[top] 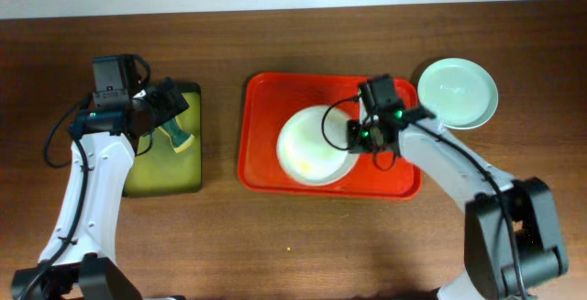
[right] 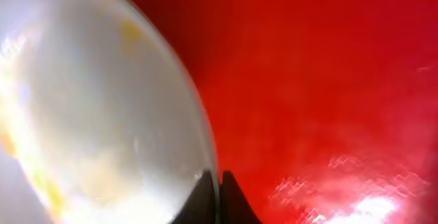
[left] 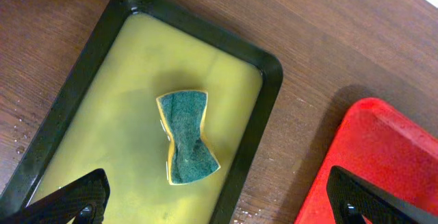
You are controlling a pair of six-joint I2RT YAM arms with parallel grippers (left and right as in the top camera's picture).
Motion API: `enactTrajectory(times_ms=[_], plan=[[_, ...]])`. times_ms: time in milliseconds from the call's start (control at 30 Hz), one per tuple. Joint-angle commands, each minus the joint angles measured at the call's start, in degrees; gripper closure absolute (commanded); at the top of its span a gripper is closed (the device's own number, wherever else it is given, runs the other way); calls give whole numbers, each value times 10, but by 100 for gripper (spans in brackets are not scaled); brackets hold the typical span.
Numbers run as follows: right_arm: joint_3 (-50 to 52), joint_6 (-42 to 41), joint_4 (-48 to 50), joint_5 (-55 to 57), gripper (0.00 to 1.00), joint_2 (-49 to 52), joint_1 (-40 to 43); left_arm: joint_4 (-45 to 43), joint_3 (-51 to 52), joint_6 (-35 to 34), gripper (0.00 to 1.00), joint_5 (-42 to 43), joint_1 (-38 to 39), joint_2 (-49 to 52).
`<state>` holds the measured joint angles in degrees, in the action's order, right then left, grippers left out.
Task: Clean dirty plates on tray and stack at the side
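White plate (top: 312,144), smeared yellow, lies in the red tray (top: 266,98) nearer its left edge, its right rim pinched by the clenched right gripper (top: 359,137). Mint plate (top: 458,92) rests on the table (top: 275,245) just off the tray's far right corner. Left gripper (left: 219,200) hangs released, jaws wide, over the sponge (left: 186,136) in the black-rimmed tray (left: 267,87)

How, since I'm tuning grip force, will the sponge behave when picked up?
Probably soft: the sponge is pinched in at its waist. Likely light, perhaps not soaked, as the black tray looks dry. Its rough green face should resist slipping.
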<state>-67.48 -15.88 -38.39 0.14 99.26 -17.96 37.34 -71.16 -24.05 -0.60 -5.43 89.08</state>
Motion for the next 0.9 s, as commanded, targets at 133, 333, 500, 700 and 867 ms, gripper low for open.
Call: enactTrajectory(times_ms=[133, 333, 500, 700, 867], plan=[[-198, 272, -119, 549, 96, -29, -131, 1, -5, -1, 1, 4, -4, -3], [-200, 732, 150, 780, 96, -29, -237, 1, -5, -1, 1, 4, -4, -3], [-200, 951, 316, 795, 96, -29, -260, 1, -5, -1, 1, 4, -4, -3], [-178, 628, 226, 753, 96, -25, -233, 1, -5, -1, 1, 4, -4, -3], [-150, 440, 60, 648, 96, -14, -177, 1, -5, -1, 1, 4, -4, -3]])
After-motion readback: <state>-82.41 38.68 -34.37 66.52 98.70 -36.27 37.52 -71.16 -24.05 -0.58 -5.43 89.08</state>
